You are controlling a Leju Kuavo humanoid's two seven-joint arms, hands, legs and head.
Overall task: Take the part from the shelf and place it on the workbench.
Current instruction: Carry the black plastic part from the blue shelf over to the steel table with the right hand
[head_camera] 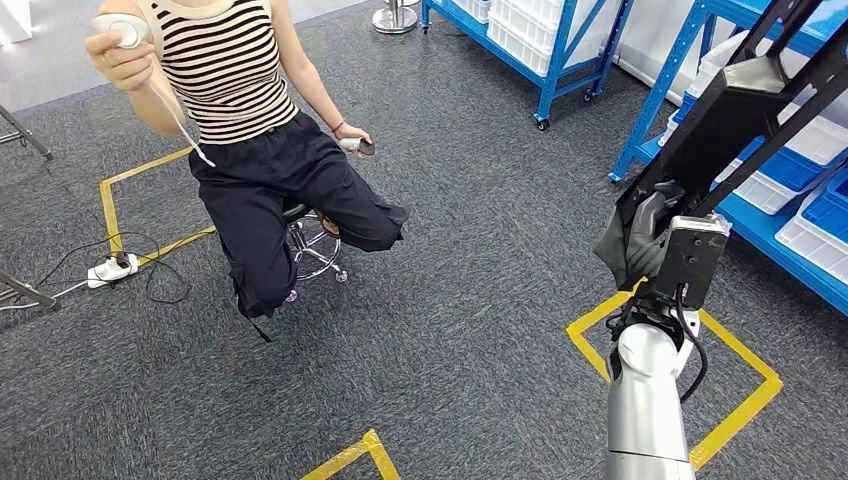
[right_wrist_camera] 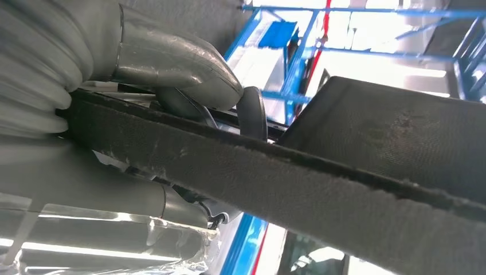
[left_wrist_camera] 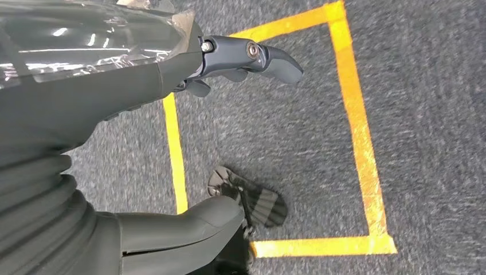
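— Part (head_camera: 745,100): where is it?
— Black, flat and long, raised over the grey carpet (head_camera: 480,300); the right hand (head_camera: 645,245) has its fingers (right_wrist_camera: 172,63) clamped on it.
— And the left hand (left_wrist_camera: 114,86)?
— Fingers apart, holding nothing, above yellow floor tape (left_wrist_camera: 355,114).
— Farther off?
— A seated person (head_camera: 250,130); blue shelves (head_camera: 790,170) with white bins.

The black part (head_camera: 745,110) looks matt with fuzzy, felt-like edges; the carpet floor (head_camera: 470,300) is rough grey; the shelf (head_camera: 575,40) frames are glossy blue-painted metal.
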